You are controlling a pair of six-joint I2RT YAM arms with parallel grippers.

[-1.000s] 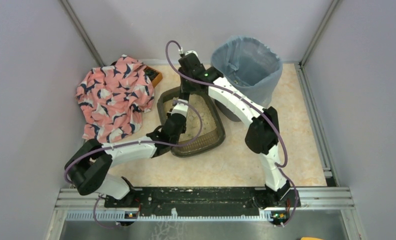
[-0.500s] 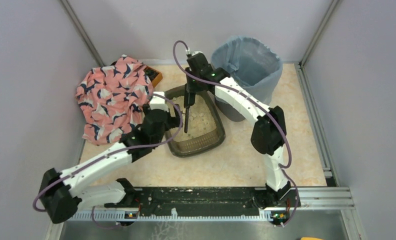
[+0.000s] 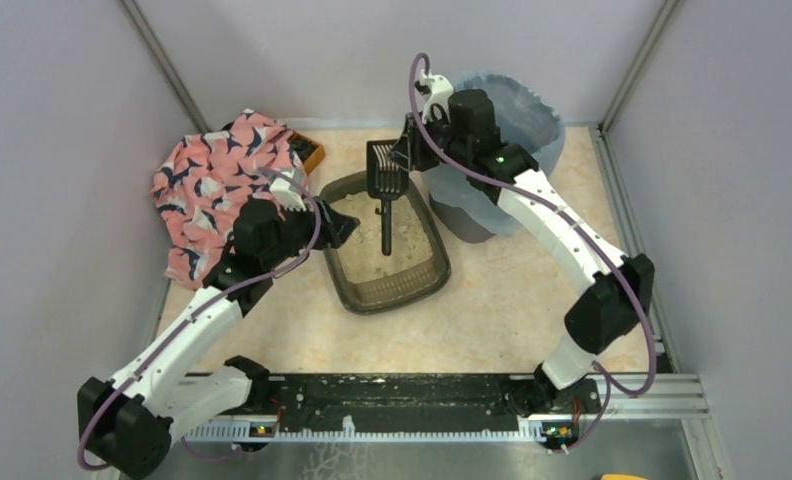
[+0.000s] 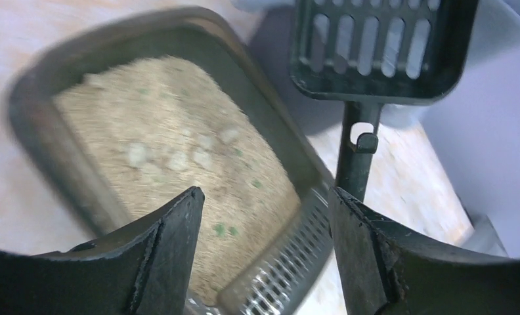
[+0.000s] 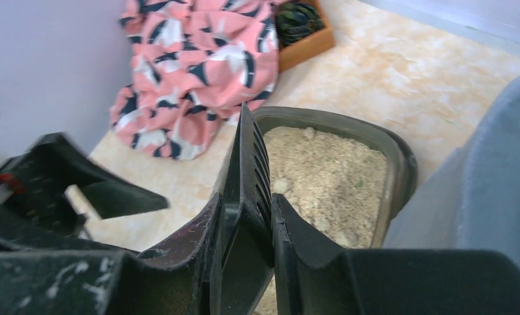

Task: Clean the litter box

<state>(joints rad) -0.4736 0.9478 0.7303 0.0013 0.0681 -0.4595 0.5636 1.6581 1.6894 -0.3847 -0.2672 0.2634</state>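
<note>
My left gripper hangs released and empty at the 9 o'clock rim of the litter box, mid-table. My right gripper is clenched on the scoop. I'd carry it fully over the bin at 2 o'clock before tipping.

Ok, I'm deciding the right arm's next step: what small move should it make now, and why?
Probably bring the scoop, handle first, toward the open left gripper. The right gripper is shut on it, its slotted head looks empty in the left wrist view, and it hangs beside the bin, not over it.
</note>
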